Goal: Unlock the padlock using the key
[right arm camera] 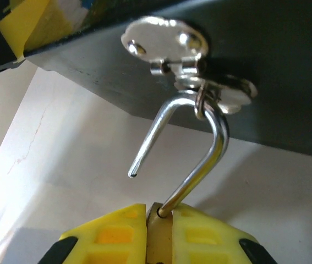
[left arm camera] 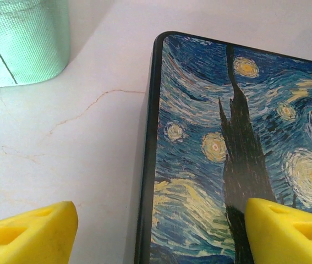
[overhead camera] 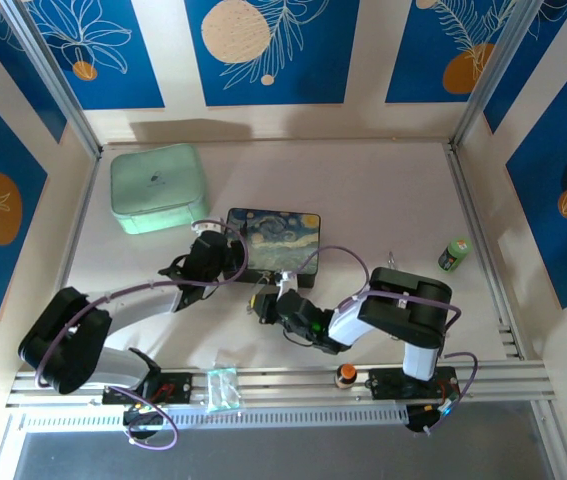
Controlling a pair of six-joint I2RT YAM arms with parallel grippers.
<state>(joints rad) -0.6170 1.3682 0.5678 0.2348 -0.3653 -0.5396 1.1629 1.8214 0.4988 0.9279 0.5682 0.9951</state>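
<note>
Table (overhead camera: 383,200): flat, pale, faintly veined.
Box (overhead camera: 274,238): rectangular, dark-edged, glossy starry-night lid.
My left gripper (left arm camera: 161,214): yellow fingers spread wide, straddling the box's left edge.
My right gripper (right arm camera: 158,213): yellow fingers pinching the padlock (right arm camera: 157,235) by its brass body, at the box's front.
Shackle (right arm camera: 205,166): thin silver U, sprung open, hooked through the clasp (right arm camera: 167,44). Long axis runs from my fingers toward the clasp, free tip pointing back.

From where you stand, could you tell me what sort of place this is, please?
Probably a robot test booth: left arm and right arm bolted to a rail, patterned panels walling the table, props like a box and padlock.
</note>
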